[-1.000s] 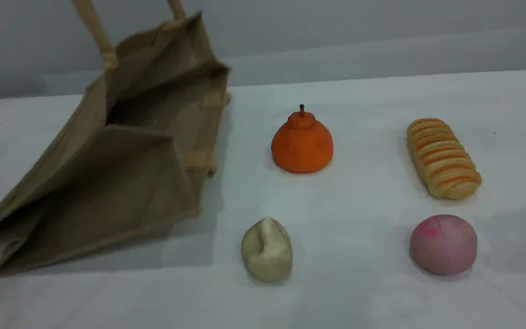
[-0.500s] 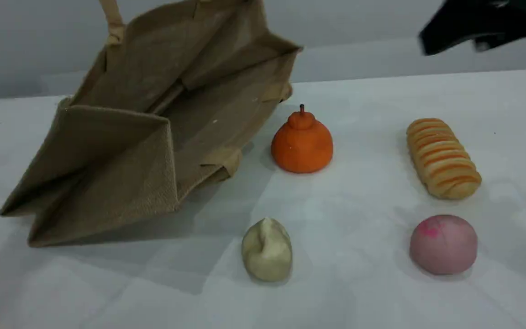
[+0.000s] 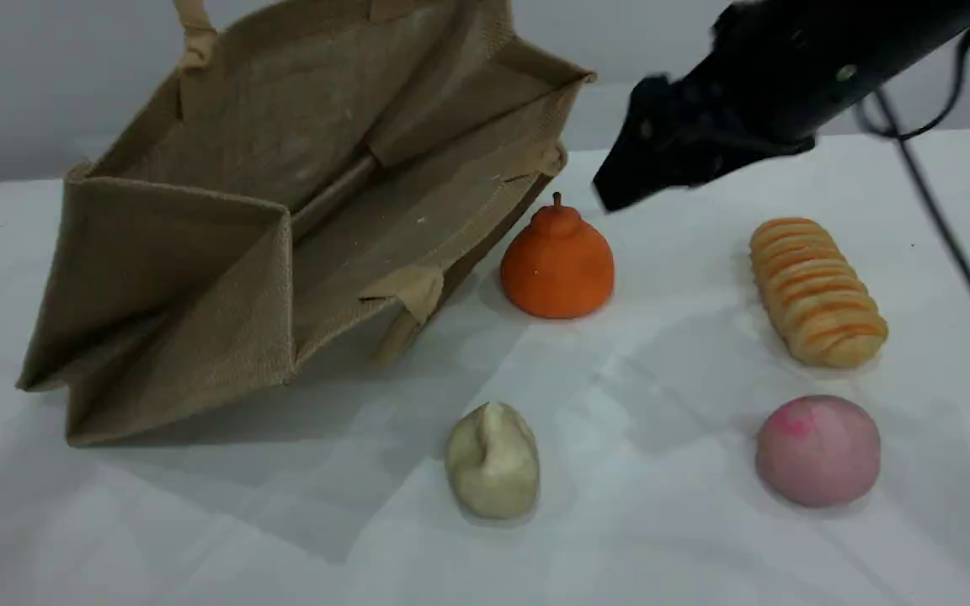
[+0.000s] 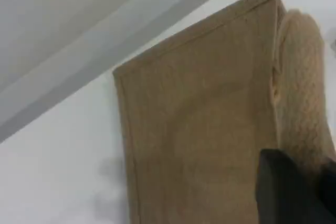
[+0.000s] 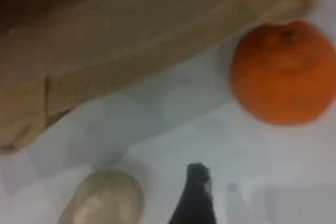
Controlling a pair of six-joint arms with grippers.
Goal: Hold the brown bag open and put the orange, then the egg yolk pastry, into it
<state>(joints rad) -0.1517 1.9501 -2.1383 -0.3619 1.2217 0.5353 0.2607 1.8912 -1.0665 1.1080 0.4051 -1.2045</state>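
The brown bag (image 3: 224, 252) lies tilted at the left with its mouth gaping toward the orange (image 3: 556, 263). One beige handle (image 3: 193, 34) runs up out of the scene view. In the left wrist view my left gripper (image 4: 289, 192) is shut on that handle (image 4: 302, 87), beside the bag's side panel (image 4: 199, 129). My right gripper (image 3: 620, 185) hangs open and empty just above and right of the orange. Its wrist view shows one dark fingertip (image 5: 197, 198), the orange (image 5: 286, 72), the bag (image 5: 131, 30) and the egg yolk pastry (image 5: 105, 200). The pastry (image 3: 492, 461) sits in front of the bag.
A ridged, orange-striped bread loaf (image 3: 816, 290) lies at the right, with a pink-tinted round bun (image 3: 818, 450) in front of it. A black cable (image 3: 948, 227) trails down from the right arm over the table's right side. A white cloth (image 3: 662, 379) covers the table.
The bag has been lifted and swung round, and its mouth now gapes wide toward the orange. My right arm has come in from the top right to just above the orange.
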